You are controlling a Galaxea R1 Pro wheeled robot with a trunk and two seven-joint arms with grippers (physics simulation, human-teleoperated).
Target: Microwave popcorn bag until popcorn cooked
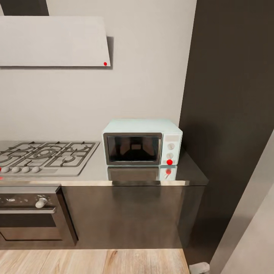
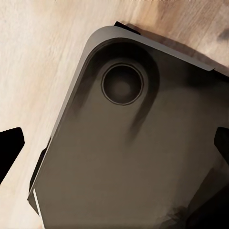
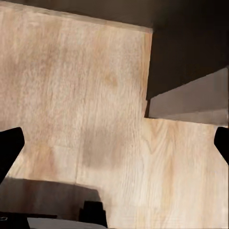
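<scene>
Glossy steel, dark glass and pale wood grain

The tabletop is grey, steel-like and glossy, mirroring the microwave, whose mint shell looks like smooth plastic around a dark, shiny glass door. The gas hob has brushed metal with matt grates. Cabinet fronts are dark with a dull sheen. The floor is light matt wood with visible grain; the wall is flat matt grey.

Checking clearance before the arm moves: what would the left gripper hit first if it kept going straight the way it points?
Most likely the robot's own dark base, which lies between the fingertips with wood floor beside it. How far off it is cannot be judged.
</scene>
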